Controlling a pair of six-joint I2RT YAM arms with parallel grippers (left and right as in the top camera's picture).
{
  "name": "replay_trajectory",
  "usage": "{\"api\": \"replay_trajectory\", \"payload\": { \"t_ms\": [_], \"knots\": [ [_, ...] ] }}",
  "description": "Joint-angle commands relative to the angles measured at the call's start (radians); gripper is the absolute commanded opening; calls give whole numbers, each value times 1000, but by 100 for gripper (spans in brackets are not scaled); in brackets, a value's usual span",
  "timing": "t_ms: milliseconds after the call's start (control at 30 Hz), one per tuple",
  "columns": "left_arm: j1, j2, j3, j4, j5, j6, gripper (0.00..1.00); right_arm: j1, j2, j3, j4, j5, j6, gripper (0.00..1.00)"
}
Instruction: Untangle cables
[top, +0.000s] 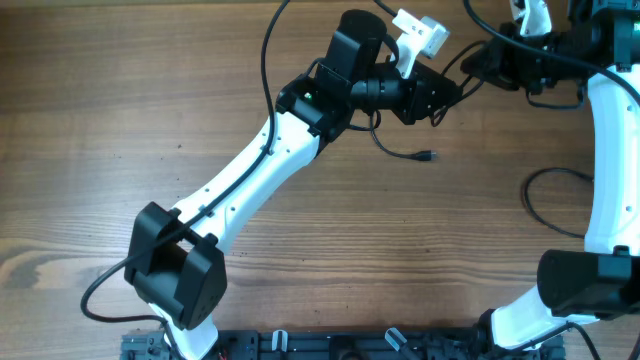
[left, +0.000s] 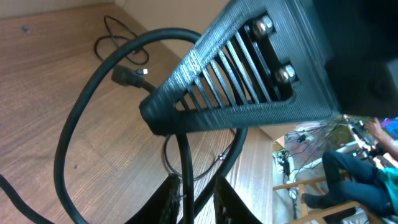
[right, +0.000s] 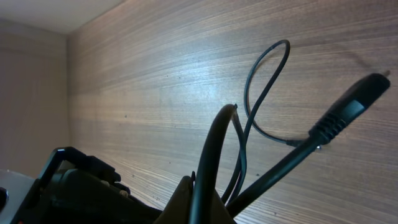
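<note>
Left gripper (left: 191, 200) pinches the cables (right: 209, 146) and right gripper (right: 200, 204) is clamped on them too. Both sit at 2 o'clock, well above the table (top: 120, 110). One plug (top: 426, 156) lies loose at 6 o'clock of the left gripper.

Nothing legible is picked up at this moment: no text, label, brand, number or sign can be read in any of the three views. The white arm casing (top: 255, 185) is seen plain, no readable marking is made out on the plug (right: 345, 115) of the cables (right: 206, 155), and the black slotted part (left: 249, 68) is shown unmarked.
</note>
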Motion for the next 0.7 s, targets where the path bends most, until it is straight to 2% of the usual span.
{"api": "replay_trajectory", "payload": {
  "t_ms": [0,400,533,633,667],
  "knots": [
    [-13,21,8,12,-2,-53,20,5,17,-2,-3,-25,-25,4],
    [-54,32,8,16,-20,-58,22,5,17,-2,-11,-63,-48,4],
    [-60,53,8,16,-61,-111,22,5,17,-2,-16,-71,-50,4],
    [-60,63,8,16,-62,-125,17,5,17,-2,-19,-69,-51,4],
    [-60,64,8,16,-62,-125,11,5,17,-2,-18,-69,-51,4]
  ]
}}
